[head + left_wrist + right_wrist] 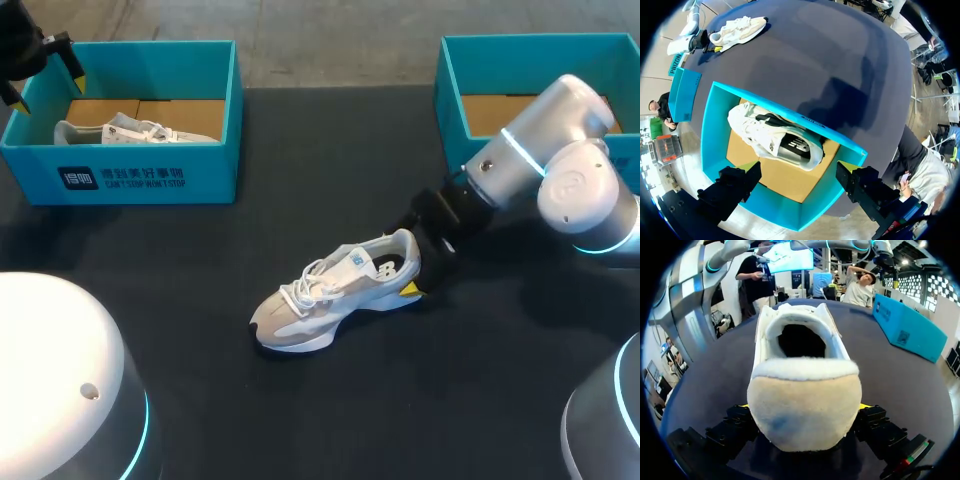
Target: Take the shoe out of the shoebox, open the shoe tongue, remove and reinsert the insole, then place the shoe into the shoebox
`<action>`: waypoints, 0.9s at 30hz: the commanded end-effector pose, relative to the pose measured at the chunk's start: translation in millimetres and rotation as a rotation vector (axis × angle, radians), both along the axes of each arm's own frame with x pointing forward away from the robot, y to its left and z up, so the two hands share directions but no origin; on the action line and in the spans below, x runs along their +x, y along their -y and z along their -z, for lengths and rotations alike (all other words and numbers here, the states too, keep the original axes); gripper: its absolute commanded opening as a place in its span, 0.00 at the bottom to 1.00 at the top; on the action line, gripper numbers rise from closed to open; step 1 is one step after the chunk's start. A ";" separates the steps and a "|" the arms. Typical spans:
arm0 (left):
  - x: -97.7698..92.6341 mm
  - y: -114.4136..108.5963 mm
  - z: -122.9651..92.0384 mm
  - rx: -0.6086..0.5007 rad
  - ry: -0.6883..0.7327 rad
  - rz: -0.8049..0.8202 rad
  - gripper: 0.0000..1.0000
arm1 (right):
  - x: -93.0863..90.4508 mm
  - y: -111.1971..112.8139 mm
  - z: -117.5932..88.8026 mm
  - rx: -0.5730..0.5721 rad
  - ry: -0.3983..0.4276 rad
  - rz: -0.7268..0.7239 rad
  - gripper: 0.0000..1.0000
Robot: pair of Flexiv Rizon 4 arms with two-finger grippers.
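My right jaws are clamped on the heel of the shoe [330, 295] on the desk [320, 160]; left jaws hang wide open, holding nothing, over the shoebox [710, 135].

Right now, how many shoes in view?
2. One shoe lies on the table, heel between the right fingers. The second shoe lies inside the left shoebox. My right arm covers part of the right shoebox, so another may be hidden.

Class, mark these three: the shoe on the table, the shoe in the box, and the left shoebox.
shoe on the table [335, 298], head view, side panel.
shoe in the box [765, 132], left wrist view, white upper.
left shoebox [215, 175], head view, front wall.
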State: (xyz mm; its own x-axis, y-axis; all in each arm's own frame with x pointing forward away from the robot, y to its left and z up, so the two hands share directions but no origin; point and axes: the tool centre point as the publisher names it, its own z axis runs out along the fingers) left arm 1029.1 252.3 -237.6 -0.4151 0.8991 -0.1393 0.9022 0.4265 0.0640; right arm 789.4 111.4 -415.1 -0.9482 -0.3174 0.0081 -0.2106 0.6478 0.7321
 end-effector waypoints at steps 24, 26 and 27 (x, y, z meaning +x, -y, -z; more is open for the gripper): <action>0.8 -0.3 -0.3 0.001 -0.002 0.001 1.00 | -6.4 3.6 4.1 0.016 0.034 0.078 0.00; 0.8 -0.3 -0.3 0.001 -0.002 0.001 1.00 | -7.5 7.9 1.8 0.018 0.040 0.101 0.00; 0.8 -0.3 -0.3 0.001 -0.002 0.001 1.00 | -7.9 9.9 1.2 0.018 0.041 0.108 0.00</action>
State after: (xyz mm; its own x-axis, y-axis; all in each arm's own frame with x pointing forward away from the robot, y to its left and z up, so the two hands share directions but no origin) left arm 1029.1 252.3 -237.6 -0.4151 0.8991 -0.1393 0.9022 0.4265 0.0640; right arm 789.8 109.3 -419.6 -0.9718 -0.2351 -0.0180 -0.1715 0.6521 0.7385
